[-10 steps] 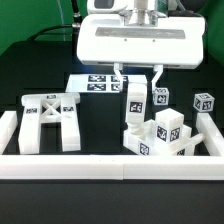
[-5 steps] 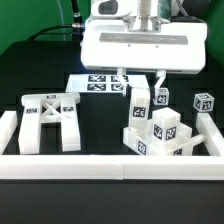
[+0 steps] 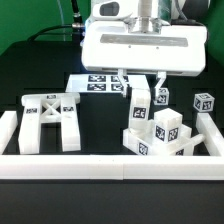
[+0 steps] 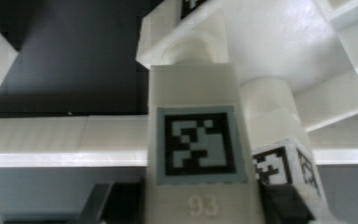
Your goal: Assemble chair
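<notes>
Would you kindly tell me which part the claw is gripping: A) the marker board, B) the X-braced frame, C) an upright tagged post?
C: the claw is shut on the upright tagged post, while the X-braced frame lies apart at the exterior view's left.

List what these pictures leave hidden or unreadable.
1. Exterior view: lower end of the white tagged plastic post, behind the white blocky seat stack.
2. Exterior view: small white tagged block, partly behind the post.
3. Wrist view: second tag beside the post, skewed and blurred.
</notes>
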{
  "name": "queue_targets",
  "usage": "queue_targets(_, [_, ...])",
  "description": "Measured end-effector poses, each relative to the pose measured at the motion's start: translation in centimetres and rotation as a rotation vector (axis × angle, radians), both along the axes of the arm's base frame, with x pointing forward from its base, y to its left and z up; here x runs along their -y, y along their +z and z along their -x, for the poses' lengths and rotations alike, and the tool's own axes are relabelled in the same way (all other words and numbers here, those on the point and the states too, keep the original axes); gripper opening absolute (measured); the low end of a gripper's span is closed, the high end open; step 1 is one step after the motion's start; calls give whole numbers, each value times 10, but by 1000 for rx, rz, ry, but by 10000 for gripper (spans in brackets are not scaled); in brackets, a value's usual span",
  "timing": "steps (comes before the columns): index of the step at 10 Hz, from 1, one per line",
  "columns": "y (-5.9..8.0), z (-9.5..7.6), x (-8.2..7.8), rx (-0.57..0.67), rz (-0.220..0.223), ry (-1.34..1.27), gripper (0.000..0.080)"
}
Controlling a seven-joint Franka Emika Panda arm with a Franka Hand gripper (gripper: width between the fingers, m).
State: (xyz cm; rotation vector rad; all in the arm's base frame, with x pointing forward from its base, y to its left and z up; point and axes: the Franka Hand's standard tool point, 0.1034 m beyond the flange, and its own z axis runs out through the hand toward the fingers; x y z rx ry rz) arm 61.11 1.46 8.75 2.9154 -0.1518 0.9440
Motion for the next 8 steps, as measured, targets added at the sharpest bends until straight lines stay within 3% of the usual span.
queue_targets(7, [-2, -2, 0, -21, 8, 16, 291])
queue_targets(8, [-2, -2, 0, -21, 10, 18, 475])
